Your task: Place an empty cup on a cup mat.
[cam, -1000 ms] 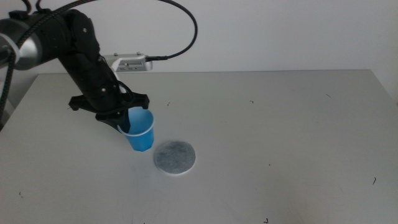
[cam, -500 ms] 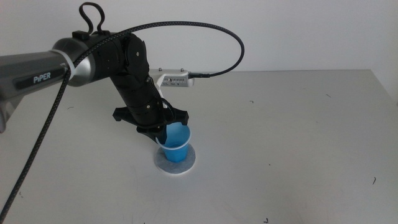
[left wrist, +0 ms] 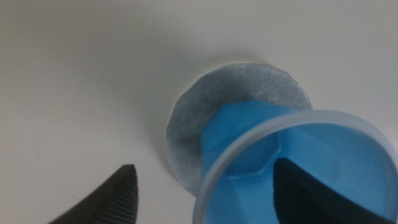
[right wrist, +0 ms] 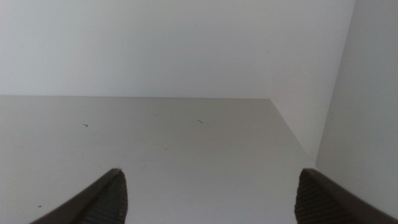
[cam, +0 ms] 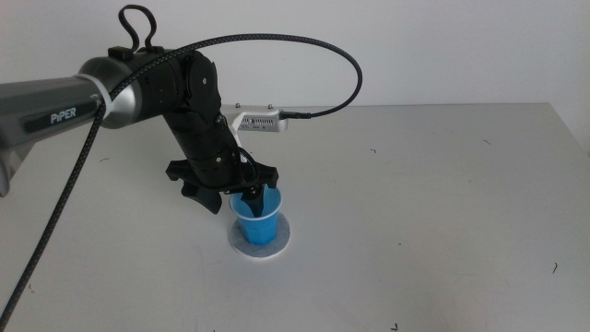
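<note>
The blue cup (cam: 257, 224) stands upright on the grey cup mat (cam: 279, 243) near the middle of the table. My left gripper (cam: 228, 197) reaches down over the cup with its jaws open: one jaw is inside the cup and the other is outside, so the near rim lies between them without being pinched. In the left wrist view the cup (left wrist: 249, 134) sits on the mat (left wrist: 205, 106), and my left gripper (left wrist: 204, 167) straddles the cup's white rim. My right gripper (right wrist: 211, 175) is open and empty, out of the middle view.
A white camera module (cam: 259, 120) with a black cable sits on the left arm's wrist, behind the cup. The right wrist view shows the table's far edge (right wrist: 292, 127) and a white wall beyond it.
My left gripper carried the cup rightwards from beside the mat onto it, set it down, then opened its jaws and let go of the rim.
</note>
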